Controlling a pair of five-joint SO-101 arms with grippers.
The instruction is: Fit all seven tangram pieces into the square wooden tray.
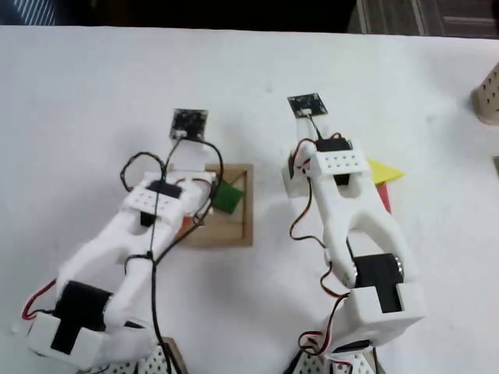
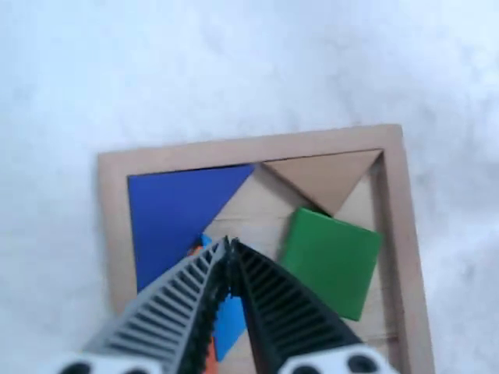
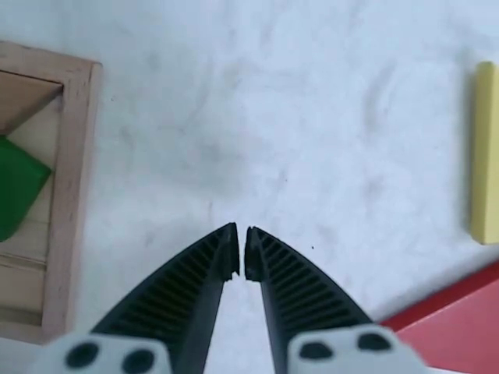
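Wooden square tray [image 2: 249, 144] holds blue triangle [image 2: 175, 206], tan triangle [image 2: 323, 175], green square [image 2: 331, 261].
Ribbed left gripper [image 2: 230, 251] and right gripper [image 3: 241, 253] pressed together; yellow piece [image 3: 485, 152], red piece [image 3: 452, 327] cut off.

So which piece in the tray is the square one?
The green piece: it has four sides with square corners. The big blue piece and the plain wood piece next to it are both triangles.
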